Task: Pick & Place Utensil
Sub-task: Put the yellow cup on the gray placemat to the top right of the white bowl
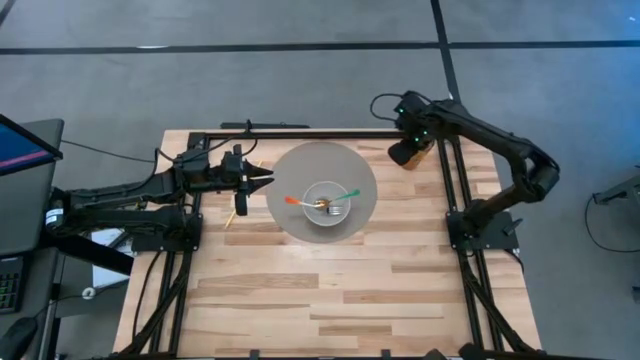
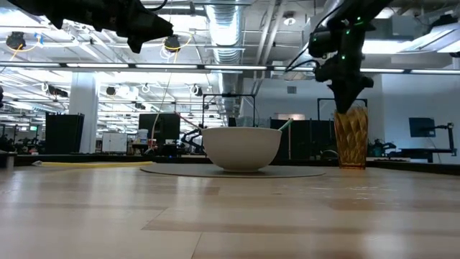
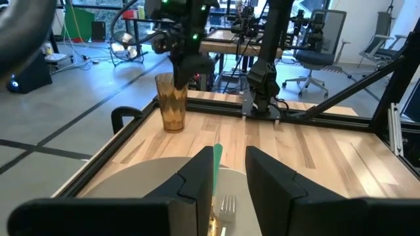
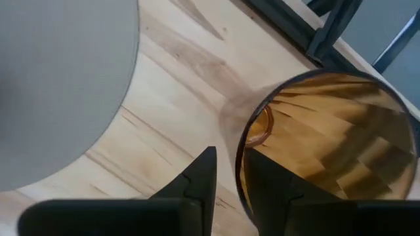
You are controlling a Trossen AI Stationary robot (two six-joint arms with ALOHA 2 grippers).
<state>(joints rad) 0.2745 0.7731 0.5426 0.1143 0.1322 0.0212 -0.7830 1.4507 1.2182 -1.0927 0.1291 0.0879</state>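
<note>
The right gripper (image 4: 226,187) hangs over the amber glass (image 4: 328,141) at the table's far right corner, its fingers slightly apart astride the glass's rim. The utensils (image 1: 325,203) lie in the white bowl (image 1: 326,212) on the grey mat (image 1: 290,170), well apart from those fingers. The left gripper (image 1: 262,180) hovers at the mat's left edge, fingers apart.

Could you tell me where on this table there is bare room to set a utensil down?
The broad wood strip on the near side of the grey mat is bare. It is crowded around the bowl holding utensils, with the left gripper at the mat's edge, and at the far corner, where the right gripper straddles the amber cup's rim.
</note>
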